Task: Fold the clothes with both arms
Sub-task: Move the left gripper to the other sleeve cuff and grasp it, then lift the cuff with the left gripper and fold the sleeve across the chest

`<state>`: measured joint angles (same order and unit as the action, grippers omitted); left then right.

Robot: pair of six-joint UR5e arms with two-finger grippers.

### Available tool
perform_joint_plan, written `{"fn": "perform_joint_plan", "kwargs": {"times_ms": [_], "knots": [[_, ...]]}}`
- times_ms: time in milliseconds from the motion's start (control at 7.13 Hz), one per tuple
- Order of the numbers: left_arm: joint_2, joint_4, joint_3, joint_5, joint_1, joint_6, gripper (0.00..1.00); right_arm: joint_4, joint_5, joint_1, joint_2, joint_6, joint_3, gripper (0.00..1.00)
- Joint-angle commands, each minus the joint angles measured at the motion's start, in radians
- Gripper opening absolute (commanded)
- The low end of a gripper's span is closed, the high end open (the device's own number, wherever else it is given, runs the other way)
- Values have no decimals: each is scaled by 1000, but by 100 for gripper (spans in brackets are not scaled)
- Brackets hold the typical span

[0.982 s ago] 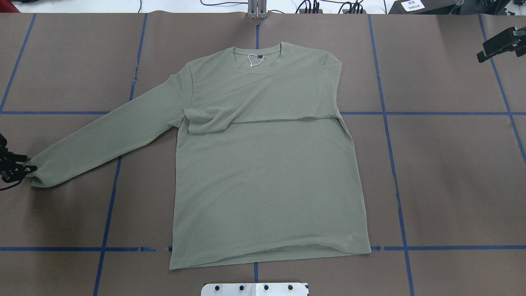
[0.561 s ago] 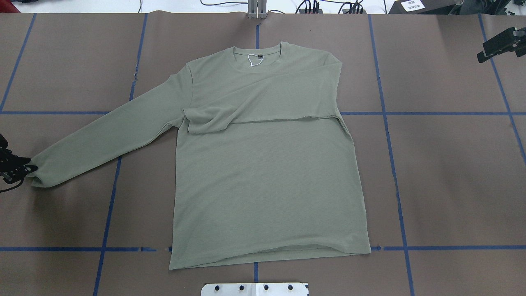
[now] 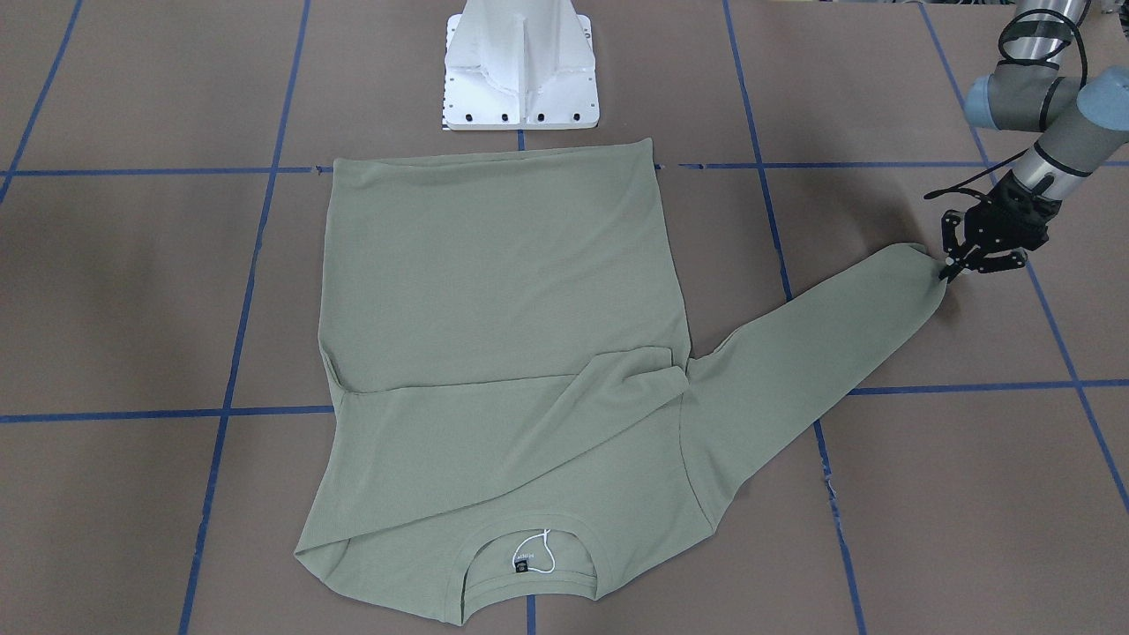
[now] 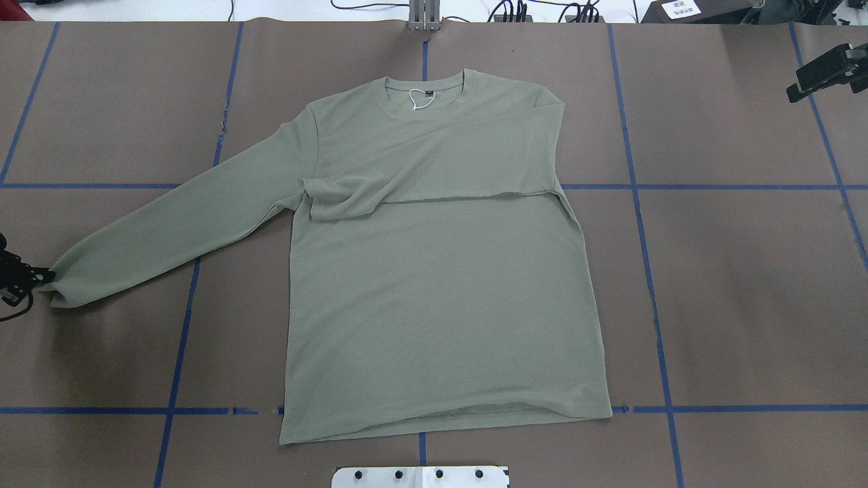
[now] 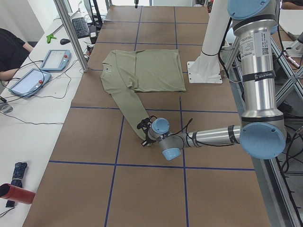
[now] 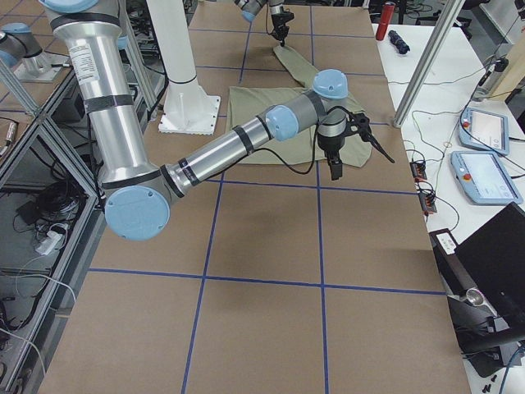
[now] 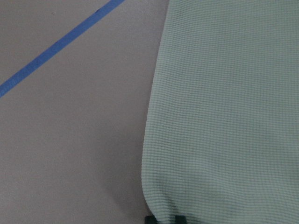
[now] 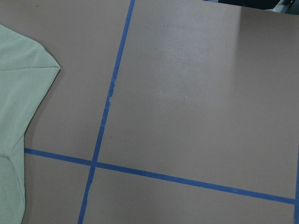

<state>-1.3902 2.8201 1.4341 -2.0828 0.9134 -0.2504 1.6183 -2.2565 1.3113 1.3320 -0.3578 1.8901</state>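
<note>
The shirt (image 4: 441,305) is matte knit cloth, with a fine waffle-ish grid up close. The bench (image 4: 746,305) has a dull brown papery cover, and the blue tape (image 8: 107,107) looks smoother. The left arm (image 5: 258,61) is shiny brushed metal tubing with glossy blue caps. The pedestal (image 3: 520,70) is white painted metal.

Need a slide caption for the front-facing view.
Left gripper pinches the cuff of the shirt; other sleeve already folded across the chest.

Left gripper (image 5: 144,140) at the shirt (image 5: 147,71) cuff (sleeve outstretched).
</note>
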Motion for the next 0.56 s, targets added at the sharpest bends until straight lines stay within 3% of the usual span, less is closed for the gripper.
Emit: {"fn": "perform_joint_plan", "kwargs": {"times_ms": [0,280,421], "knots": [[2,-1,31,-95,16,2,0,0,0,-1,-1,0,0,100],[-7,-46,37,-146,44,2,0,0,0,0,1,0,0,100],[-25,-136,86,-157,64,2,0,0,2,0,4,0,0,100]]}}
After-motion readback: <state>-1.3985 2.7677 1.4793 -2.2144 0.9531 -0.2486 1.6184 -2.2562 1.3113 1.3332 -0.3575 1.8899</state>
